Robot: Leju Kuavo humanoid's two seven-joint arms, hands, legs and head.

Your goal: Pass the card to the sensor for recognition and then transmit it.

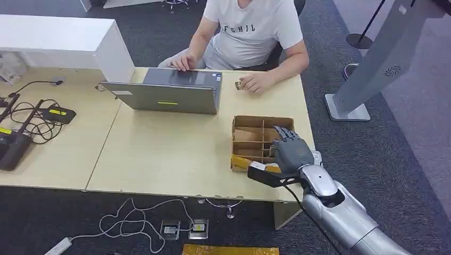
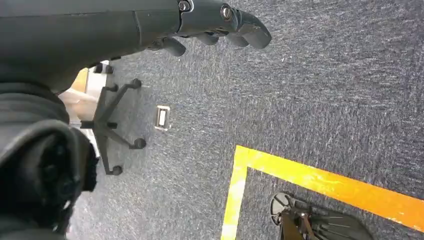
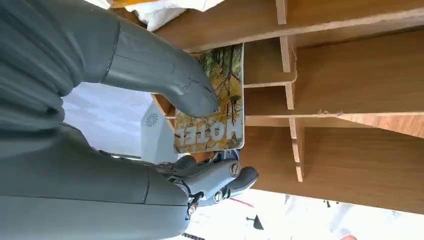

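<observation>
A card (image 3: 226, 80) printed with a forest picture and the word HOTEL stands in a slot of the brown cardboard divider box (image 1: 250, 123) at the table's right end. My right hand (image 1: 289, 150) reaches down into that box. In the right wrist view its thumb (image 3: 165, 75) presses on the card's face and the dark fingers (image 3: 220, 180) lie behind the card, so the card is pinched between them. The box's partitions (image 3: 350, 75) stand all around the card. My left hand (image 2: 220, 22) hangs over the carpet with its fingers loosely bent and nothing in it.
A person (image 1: 250, 32) sits across the table, one hand on a grey laptop (image 1: 167, 95), the other beside a small object (image 1: 240, 85). Cables and black devices (image 1: 32, 122) lie at the left end. A grey stand (image 1: 367, 69) rises on the right.
</observation>
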